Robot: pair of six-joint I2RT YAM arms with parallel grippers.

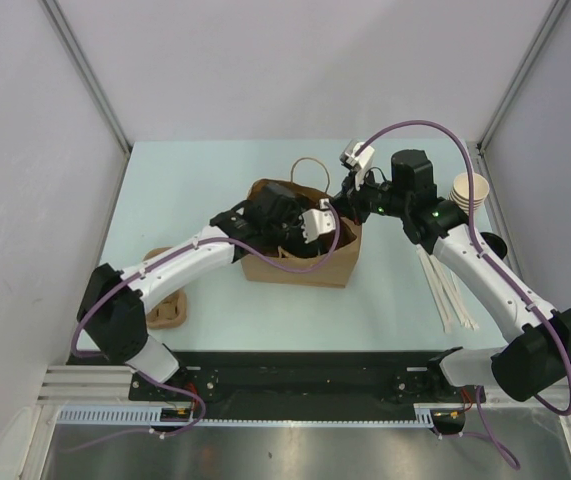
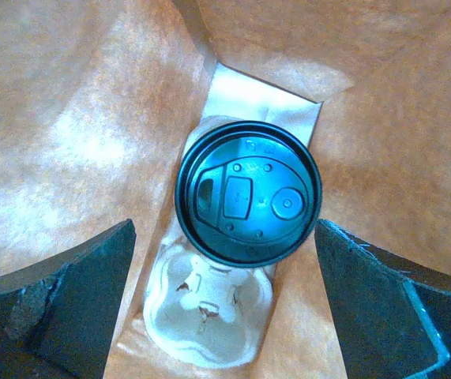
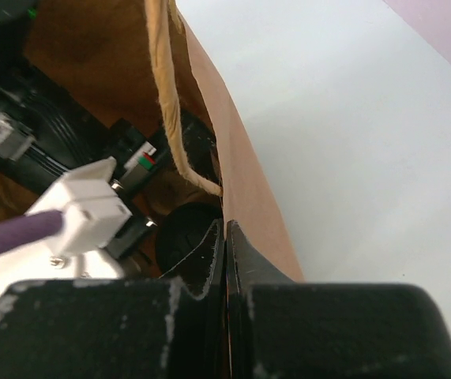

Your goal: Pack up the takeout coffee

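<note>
From above, the bag (image 1: pixel 300 265) stands open. The left arm (image 1: pixel 190 258) dips into it, and the right claw (image 1: pixel 349 205) sits at its right rim.

The left wrist view shows the coffee (image 2: pixel 247 193) upright at the bag's bottom, at one end of a tray (image 2: pixel 205 316). The left claw (image 2: pixel 225 229) is spread wide and touches nothing. The packing looks done, and only pulling out is left. Bag walls are close all round, so the way out is up.

In the right wrist view, the right claw pinches the bag's rim.

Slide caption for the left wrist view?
Left gripper open above the lidded takeout coffee, in a pulp carrier inside the paper bag.
</note>
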